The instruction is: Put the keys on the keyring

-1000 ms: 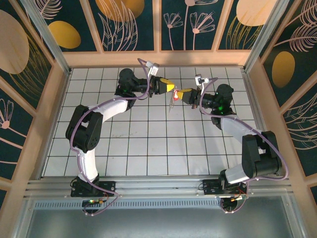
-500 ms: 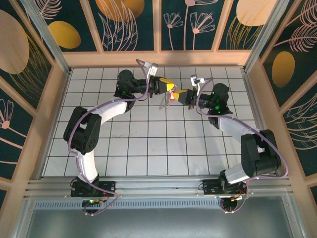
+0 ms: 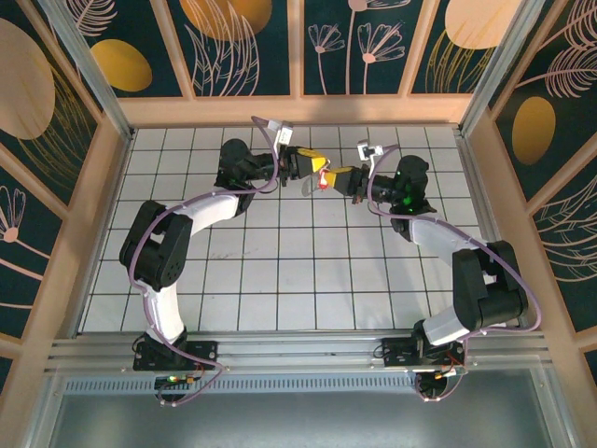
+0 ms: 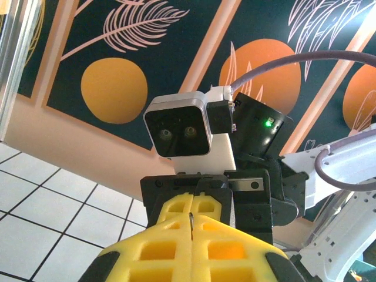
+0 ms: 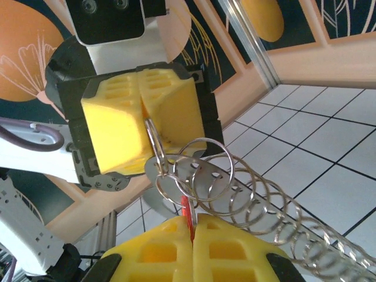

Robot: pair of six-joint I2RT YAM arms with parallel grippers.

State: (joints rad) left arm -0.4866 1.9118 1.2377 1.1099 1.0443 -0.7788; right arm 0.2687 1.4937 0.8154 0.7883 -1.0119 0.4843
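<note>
Fingers pressed together on both arms.

Top view: left gripper (image 3: 320, 167) and right gripper (image 3: 342, 175) sit tip to tip over the far tiles of the table (image 3: 280, 280), with the red keys (image 3: 324, 183) between them.

Left wrist: left gripper (image 4: 191, 229) is clamped, and a sliver of keyring (image 4: 191, 220) wire shows in the seam.

Right wrist: right gripper (image 5: 192, 235) pinches the keys (image 5: 185, 211). The keyring (image 5: 200, 167) and its coiled strip (image 5: 264, 205) hang from the left gripper (image 5: 144, 120), touching the key.

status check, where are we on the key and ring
Left tool shut on keyring. Right tool shut on key, tip at the ring loops. Coil trails off the ring beside the key.
</note>
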